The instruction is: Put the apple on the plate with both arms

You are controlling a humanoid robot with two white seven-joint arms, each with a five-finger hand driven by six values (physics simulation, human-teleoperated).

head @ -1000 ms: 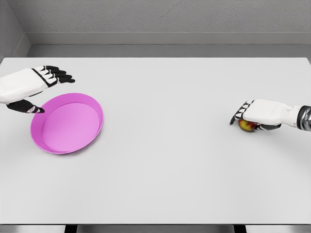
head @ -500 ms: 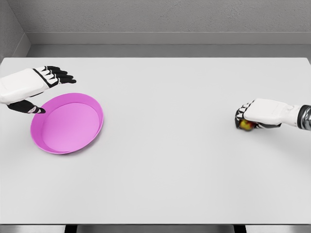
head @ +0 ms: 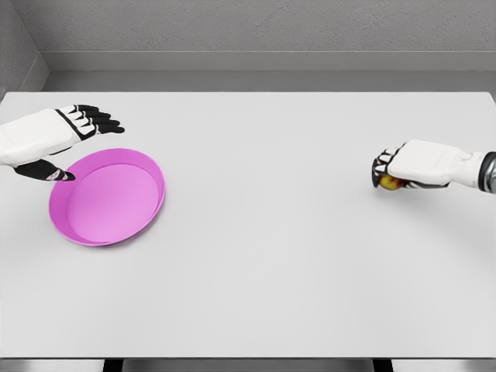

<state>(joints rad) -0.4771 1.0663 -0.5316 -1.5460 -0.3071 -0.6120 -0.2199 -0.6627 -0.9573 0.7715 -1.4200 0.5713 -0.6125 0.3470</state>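
Note:
A pink plate (head: pixel 108 198) lies on the left side of the white table (head: pixel 263 232). My left hand (head: pixel 74 139) hovers at the plate's upper left rim, fingers spread, thumb over the rim, holding nothing. At the far right my right hand (head: pixel 387 174) has its fingers curled over a small red and yellow apple (head: pixel 388 183). Only the apple's lower left part shows under the palm. The apple looks raised a little off the table.
A grey wall runs behind the table's far edge. The table's front edge lies near the bottom of the view. Nothing else stands between plate and apple.
My right hand closed tighter on the apple and rose slightly with it, up the picture. My left hand barely shifted by the plate.

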